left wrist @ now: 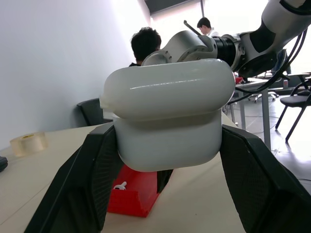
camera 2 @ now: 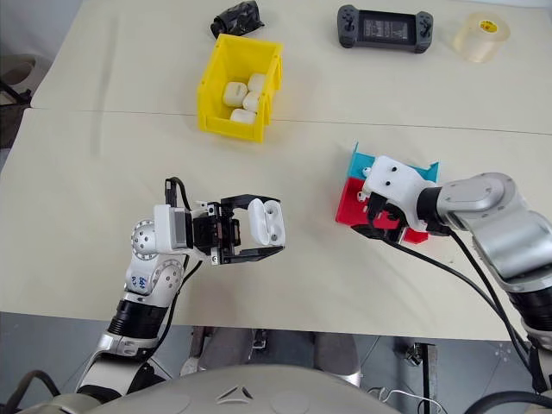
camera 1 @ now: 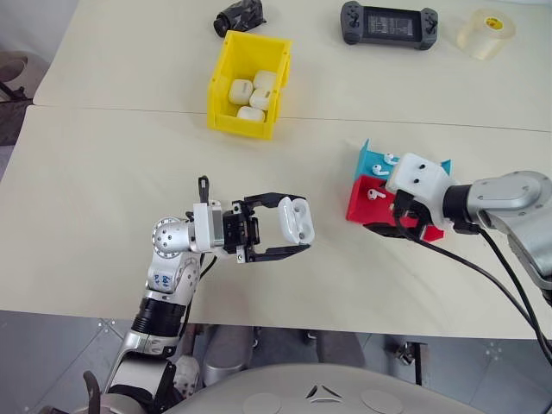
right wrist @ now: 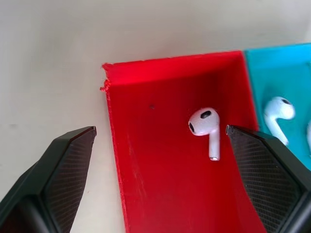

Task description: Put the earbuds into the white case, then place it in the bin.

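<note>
My left gripper [camera 1: 296, 226] is shut on the white case [camera 1: 296, 216], holding it above the table with its lid open and both wells showing. The left wrist view has the case [left wrist: 170, 121] clamped between the black fingers [left wrist: 97, 179]. My right gripper [right wrist: 160, 132] hangs open just above the red tray [right wrist: 155, 194]. One of the earbuds [right wrist: 206, 127] lies in that tray, close to the right-hand finger. Another earbud [right wrist: 277, 111] rests in the blue tray [right wrist: 282, 68] beside it. The yellow bin [camera 1: 222, 69] stands at the far middle with several white cases inside.
A black game controller [camera 1: 388, 24], a roll of clear tape [camera 1: 486, 33] and a dark crumpled object [camera 1: 239, 17] sit along the far edge. A seam runs across the table behind the trays. People sit in the background of the left wrist view.
</note>
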Motion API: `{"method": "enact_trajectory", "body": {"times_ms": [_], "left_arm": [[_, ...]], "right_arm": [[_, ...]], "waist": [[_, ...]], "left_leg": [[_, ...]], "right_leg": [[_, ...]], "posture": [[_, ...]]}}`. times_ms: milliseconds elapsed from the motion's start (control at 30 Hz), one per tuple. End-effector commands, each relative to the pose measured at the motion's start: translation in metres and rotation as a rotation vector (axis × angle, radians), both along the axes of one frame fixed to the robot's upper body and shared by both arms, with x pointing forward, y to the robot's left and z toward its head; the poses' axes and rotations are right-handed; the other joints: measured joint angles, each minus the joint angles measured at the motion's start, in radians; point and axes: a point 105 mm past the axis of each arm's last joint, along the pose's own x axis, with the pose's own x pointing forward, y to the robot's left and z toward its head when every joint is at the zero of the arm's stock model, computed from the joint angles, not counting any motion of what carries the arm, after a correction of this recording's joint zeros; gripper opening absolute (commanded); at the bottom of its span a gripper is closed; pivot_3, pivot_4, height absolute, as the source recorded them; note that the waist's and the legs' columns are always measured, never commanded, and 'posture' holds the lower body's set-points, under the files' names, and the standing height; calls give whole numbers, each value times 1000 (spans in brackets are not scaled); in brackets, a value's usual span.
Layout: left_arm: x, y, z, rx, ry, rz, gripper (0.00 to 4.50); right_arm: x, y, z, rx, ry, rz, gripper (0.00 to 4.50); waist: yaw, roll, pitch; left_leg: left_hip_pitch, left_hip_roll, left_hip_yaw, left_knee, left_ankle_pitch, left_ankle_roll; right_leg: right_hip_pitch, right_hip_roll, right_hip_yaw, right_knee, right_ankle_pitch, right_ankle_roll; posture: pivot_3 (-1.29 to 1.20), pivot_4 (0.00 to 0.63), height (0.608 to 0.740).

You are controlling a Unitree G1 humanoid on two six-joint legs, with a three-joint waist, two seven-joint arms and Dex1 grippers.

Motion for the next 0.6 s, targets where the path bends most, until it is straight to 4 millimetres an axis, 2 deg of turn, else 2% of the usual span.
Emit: {"method": "enact_trajectory", "body": {"times_ms": [33,600], "left_arm": [[-2,-4,9,-17,-38,-11,2856],[-4,-1,8,-14,-34,9,2856]], "right_arm": [[5,3,7,-25,-36,29,4486],[-3,13,7,-40,31,98,4486]], "waist": [[-1,0,0],[-1,0,0]], "left_leg": [[0,0,0,0,0,0],[0,0,0,0,0,0]], "right_leg": [[0,0,0,0,0,0],[0,0,0,0,0,0]], "posture": [[0,150,740],[0,150,740]]}}
